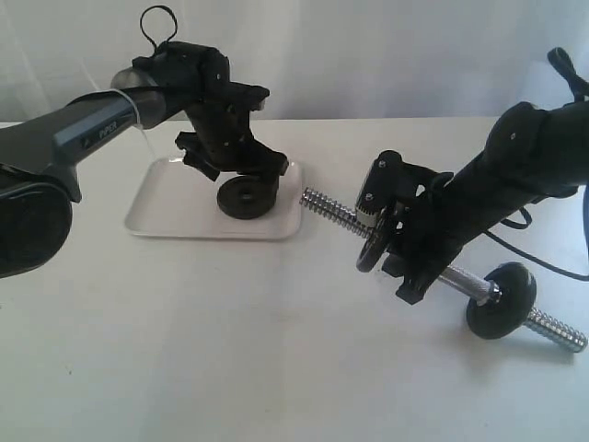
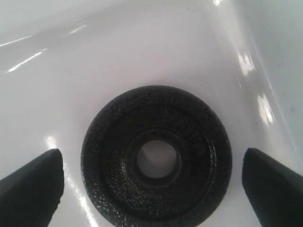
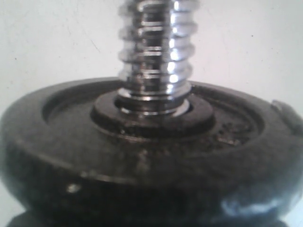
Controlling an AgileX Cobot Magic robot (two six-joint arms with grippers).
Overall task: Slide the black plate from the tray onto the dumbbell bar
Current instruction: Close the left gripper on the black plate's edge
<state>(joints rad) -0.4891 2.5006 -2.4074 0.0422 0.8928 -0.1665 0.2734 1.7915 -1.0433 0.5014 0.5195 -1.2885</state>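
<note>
Left wrist view looked straight down on the black plate (image 2: 109, 156), which lay flat in the tray (image 2: 142, 47) with its centre hole showing the white floor beneath. The left gripper (image 2: 152, 184) hung over it with its fingers (image 2: 33, 187) spread wide, one on each side of the disc and clear of its rim, so nothing was gripped. That straddle looked chosen so that a closing squeeze would catch the plate across its width.

Seen from the exterior view, the plate sat in the part of the tray nearest the dumbbell bar (image 1: 331, 210). The bar's bare threaded end pointed toward the tray, probably to offer an open end for the hole. The right gripper (image 1: 391, 230) was down on the bar at a fitted disc (image 1: 371, 247), apparently to steady it. A second disc (image 1: 502, 299) farther along rested on the counter (image 1: 230, 368).

I could not tell whether the right fingers were clamped. The right wrist view showed only that disc and the chrome thread rising from it, very close.
</note>
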